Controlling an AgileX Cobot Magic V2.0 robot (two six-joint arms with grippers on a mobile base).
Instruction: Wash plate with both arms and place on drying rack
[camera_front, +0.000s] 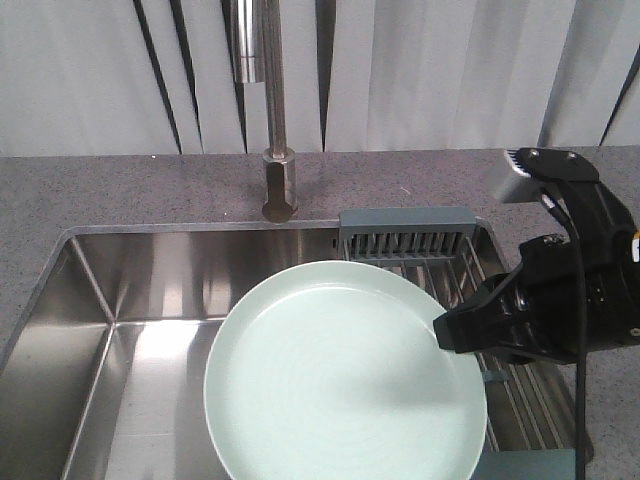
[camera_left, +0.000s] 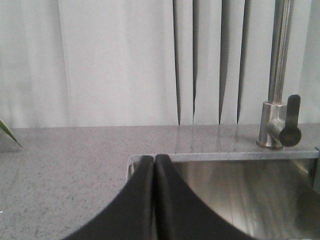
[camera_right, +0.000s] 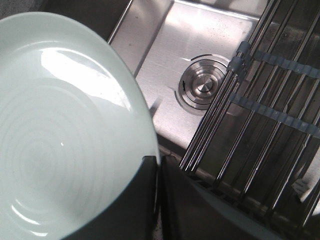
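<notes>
Since the left arm is outside the front view, only its wrist camera reports on it: the left gripper (camera_left: 154, 160) has both black fingers pressed flat together with nothing between them. It points over the grey speckled counter (camera_left: 60, 165) toward a corner of the sink basin (camera_front: 140, 270). Judgement: it is parked clear, ready for its share of the washing. Behind the basin at centre stands the faucet (camera_front: 275, 120). No stream shows below it, though glare on the steel makes it hard to tell whether water runs. The plate (camera_front: 340, 390) hangs face up over the right half of the basin, off the sink floor. It is probably held there so that runoff falls into the sink and the faucet is within reach. Its right rim overlaps the left edge of the drying rack (camera_front: 405, 245) in the front view, but it is not set on the rods. The right gripper (camera_front: 448, 335) comes in from the right and is clamped on that rim. In the right wrist view its jaws stand apart only by the thickness of the rim, one finger (camera_right: 135, 200) lying against the plate's face and the other behind the edge. The drain (camera_right: 202, 86) shows below, between plate and rack. The rack spans the right end of the sink, slotted bar at the back, rods running forward. An edge pinch leaves the plate's face open for wiping, but I judge the glossy rim may slip.
</notes>
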